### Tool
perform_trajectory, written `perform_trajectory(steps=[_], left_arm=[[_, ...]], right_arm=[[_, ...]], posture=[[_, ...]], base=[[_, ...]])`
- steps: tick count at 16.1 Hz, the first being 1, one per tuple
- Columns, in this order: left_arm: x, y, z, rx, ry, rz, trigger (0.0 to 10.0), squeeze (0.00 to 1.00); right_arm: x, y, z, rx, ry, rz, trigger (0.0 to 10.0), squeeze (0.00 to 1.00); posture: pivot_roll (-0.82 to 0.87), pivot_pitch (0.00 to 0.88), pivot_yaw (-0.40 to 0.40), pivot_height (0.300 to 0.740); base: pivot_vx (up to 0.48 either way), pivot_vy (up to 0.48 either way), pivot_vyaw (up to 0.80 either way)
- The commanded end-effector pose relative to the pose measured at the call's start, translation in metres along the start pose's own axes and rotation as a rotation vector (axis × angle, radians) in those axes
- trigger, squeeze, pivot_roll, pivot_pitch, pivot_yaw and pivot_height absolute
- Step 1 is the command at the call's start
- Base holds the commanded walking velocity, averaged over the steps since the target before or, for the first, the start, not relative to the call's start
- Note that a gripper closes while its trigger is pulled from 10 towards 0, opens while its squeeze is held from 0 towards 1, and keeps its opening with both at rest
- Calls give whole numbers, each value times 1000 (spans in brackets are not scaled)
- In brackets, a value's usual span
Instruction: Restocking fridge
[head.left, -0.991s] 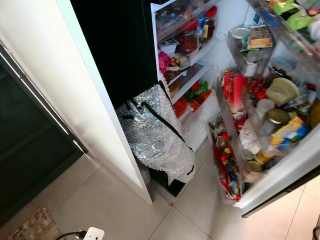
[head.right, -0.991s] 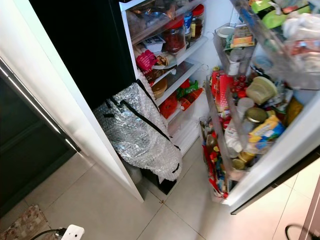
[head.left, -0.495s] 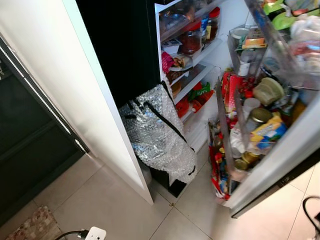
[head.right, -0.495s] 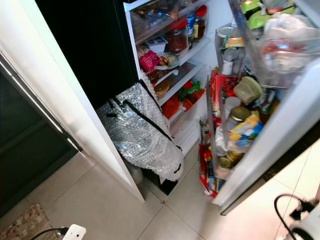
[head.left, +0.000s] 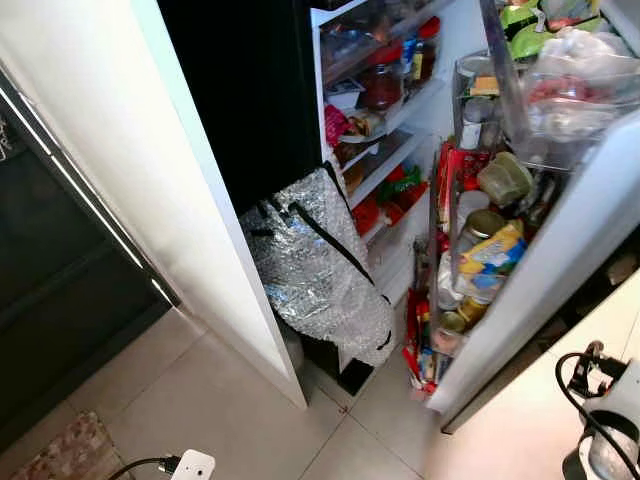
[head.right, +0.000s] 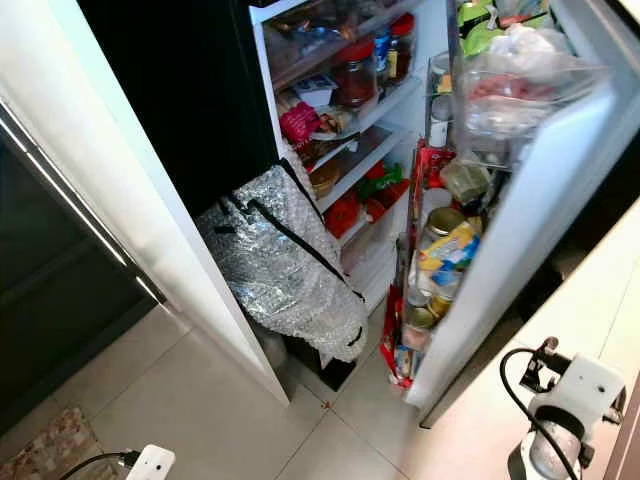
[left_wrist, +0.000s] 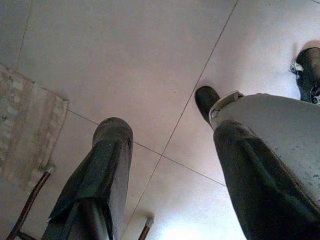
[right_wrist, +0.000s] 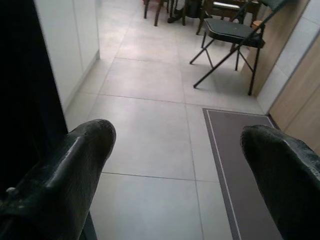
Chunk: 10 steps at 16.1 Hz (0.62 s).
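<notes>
Fridge door (head.left: 560, 250) swung closer — silver bag (head.left: 315, 265) unmoved | left claw (left_wrist: 170, 150), right claw (right_wrist: 177, 145) wide

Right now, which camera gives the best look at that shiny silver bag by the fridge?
The left eye view: the silver bag sits whole and central, leaning against the fridge shelves. The right eye view shows it equally whole; the wrist views show floor.

Pale tiled floor (head.left: 200, 400), white cabinet panel (head.left: 120, 170), folding chair (right_wrist: 227, 35).
</notes>
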<state>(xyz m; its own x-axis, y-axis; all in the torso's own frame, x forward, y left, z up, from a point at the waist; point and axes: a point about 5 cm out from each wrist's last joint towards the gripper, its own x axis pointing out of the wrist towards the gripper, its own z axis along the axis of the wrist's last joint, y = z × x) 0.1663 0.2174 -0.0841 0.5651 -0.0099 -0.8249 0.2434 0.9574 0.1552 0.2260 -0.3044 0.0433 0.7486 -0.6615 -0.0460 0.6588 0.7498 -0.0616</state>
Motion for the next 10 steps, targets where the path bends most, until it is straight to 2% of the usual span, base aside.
perform_trajectory(steps=[1, 4, 6, 7, 8, 9, 10], left_arm=[[-2, -1, -9, 0, 31, -1, 10000, 0], [-2, 1, -10, 2, 34, 3, 10000, 0], [-3, 1, -11, 3, 37, 5, 10000, 0], [-3, 1, -11, 3, 37, 6, 10000, 0], [-3, 1, -11, 4, 37, 5, 10000, 0], [-2, 0, -11, 3, 35, 5, 10000, 0], [-2, 0, -10, 3, 33, 5, 10000, 0]], right_arm=[[0, -2, 0, 5, 15, 19, 10000, 0], [0, 11, 6, 36, 17, 143, 10000, 0], [-1, 28, 12, 42, 15, 259, 10000, 0], [-1, 44, 19, 53, 17, 366, 10000, 0], [-2, 51, 22, 63, 18, 411, 10000, 0], [-4, 70, 32, 65, 18, 554, 10000, 0], [-8, 81, 39, 49, 15, 651, 10000, 0]], posture=[[-78, 133, 60, 740], [-80, 137, 61, 740], [-81, 137, 60, 740], [-80, 138, 59, 740], [-79, 138, 58, 740], [-78, 139, 56, 740], [-78, 138, 56, 740]], base=[[0, 0, 0], [0, 0, 0], [0, 0, 0], [0, 0, 0], [0, 0, 0], [0, 0, 0], [0, 0, 0]])
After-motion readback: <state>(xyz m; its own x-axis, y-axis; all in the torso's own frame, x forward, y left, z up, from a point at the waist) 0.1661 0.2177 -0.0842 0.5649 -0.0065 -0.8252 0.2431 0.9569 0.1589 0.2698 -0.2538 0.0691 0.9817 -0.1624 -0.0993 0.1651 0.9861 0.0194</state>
